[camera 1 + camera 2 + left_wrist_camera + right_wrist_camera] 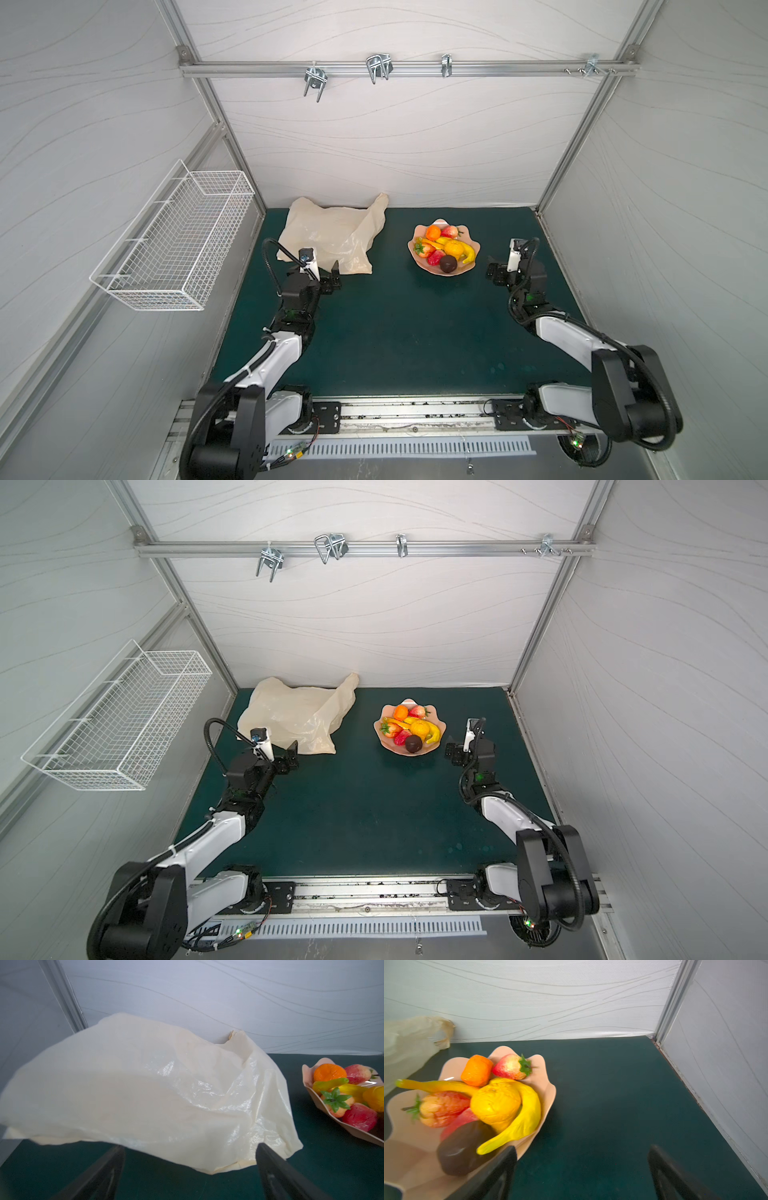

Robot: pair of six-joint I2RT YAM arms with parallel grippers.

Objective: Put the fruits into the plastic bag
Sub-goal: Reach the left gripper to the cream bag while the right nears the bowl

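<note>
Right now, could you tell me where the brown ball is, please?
In both top views the brown ball lies at the near rim of the bowl, right of centre, beside a strawberry and a banana.

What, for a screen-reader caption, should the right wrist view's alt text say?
A pink scalloped bowl holds toy oranges, bananas, strawberries and a dark brown ball. It sits on a dark green mat, the open right pincer beside it, a cream plastic bag nearby.
</note>
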